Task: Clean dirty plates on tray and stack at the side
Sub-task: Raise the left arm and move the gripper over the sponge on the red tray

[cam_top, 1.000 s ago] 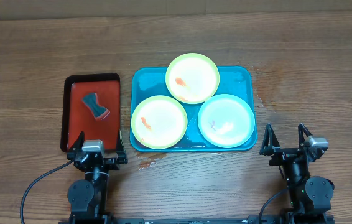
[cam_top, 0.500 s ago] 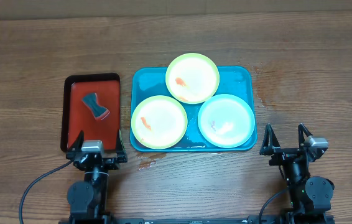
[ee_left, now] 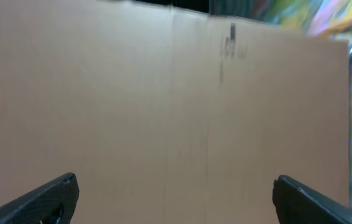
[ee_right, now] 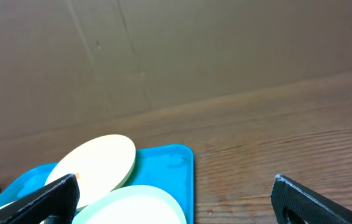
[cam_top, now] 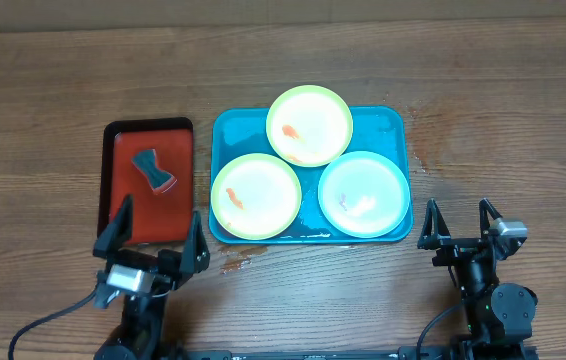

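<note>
Turquoise plastic carries all the work: the tray sits at the centre of the overhead frame with all three plates lying on it side by side, none stacked. The upper lime-green plate overhangs the tray's top edge and bears an orange smear. The lower-left lime-green plate has an orange mark too, and the pale blue plate at lower right shows a faint reddish smudge. As I judge it, nothing is cleaned yet, and no stack stands anywhere on the tabletop.

The grey-blue sponge lies on the red-brown tray at the left of the frame, with nothing touching it. The left pincer hovers over that tray's lower edge, jaws spread wide and empty; its wrist view shows only a cardboard wall. The right pincer sits at lower right, off the turquoise tray, equally wide and holding nothing.

Everything is left to do: fetch the sponge, wipe each plate, then pile them aside.
</note>
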`<state>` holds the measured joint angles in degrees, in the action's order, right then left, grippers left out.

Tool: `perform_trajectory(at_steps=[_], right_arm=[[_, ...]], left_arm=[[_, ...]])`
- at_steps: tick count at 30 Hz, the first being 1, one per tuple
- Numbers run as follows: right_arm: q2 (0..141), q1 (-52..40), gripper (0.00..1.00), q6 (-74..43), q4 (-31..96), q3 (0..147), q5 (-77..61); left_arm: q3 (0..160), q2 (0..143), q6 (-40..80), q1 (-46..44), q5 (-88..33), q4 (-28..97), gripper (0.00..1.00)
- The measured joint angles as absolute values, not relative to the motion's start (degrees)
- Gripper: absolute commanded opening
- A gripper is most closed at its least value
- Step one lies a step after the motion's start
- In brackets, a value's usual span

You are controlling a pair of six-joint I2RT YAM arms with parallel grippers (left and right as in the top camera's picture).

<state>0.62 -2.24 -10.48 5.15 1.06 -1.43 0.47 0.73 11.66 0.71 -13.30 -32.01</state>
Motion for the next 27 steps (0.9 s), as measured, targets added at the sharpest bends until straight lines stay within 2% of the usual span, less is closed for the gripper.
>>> perform_trajectory(at_steps=[8,13,21,24,27], right_arm=[[0.6,-2.2,1.0,-10.5,5.2,1.1,-1.5],[0.6,-2.2,1.0,-10.5,5.2,1.1,-1.5],[0.6,-2.2,1.0,-10.5,5.1,1.1,-1.5],[0.6,-2.2,1.0,-10.5,5.2,1.1,-1.5],[0.6,-2.2,1.0,-10.5,5.2,1.1,-1.5]], left_arm=[[3.5,1.3,12.1,0.7,-9.6,-31.5,1.0],[14.5,8.2,11.1,0.7,-6.7,-23.7,1.0],[43.1,37.5,9.0,0.7,-7.3,5.6,1.0],[55.9,52.2,5.5,0.7,-13.5,16.2,1.0],[62.7,59.9,3.8,0.7,-18.0,22.0,1.0]])
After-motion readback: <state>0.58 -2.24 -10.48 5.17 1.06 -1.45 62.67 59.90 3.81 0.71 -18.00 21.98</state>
